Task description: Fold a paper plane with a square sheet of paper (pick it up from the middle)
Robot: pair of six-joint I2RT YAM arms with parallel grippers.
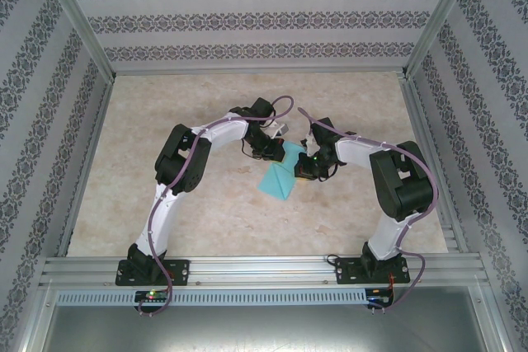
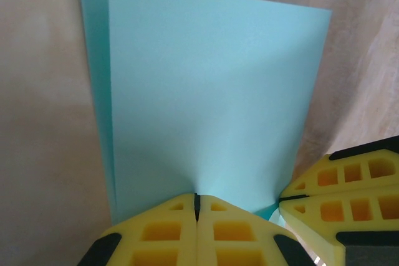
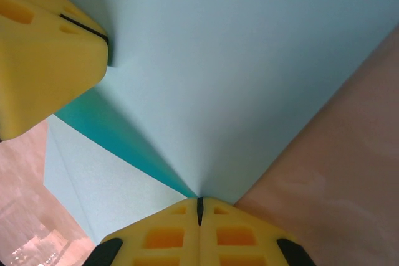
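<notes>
Left claw (image 2: 197,199) and right claw (image 3: 200,204) pinch folded sheet (image 2: 212,104), length running away from them.

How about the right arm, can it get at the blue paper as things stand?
Yes, most likely: the right gripper looks shut on the edge of the folded blue paper, the left gripper pinches it close by, and nothing stands in the way.
</notes>
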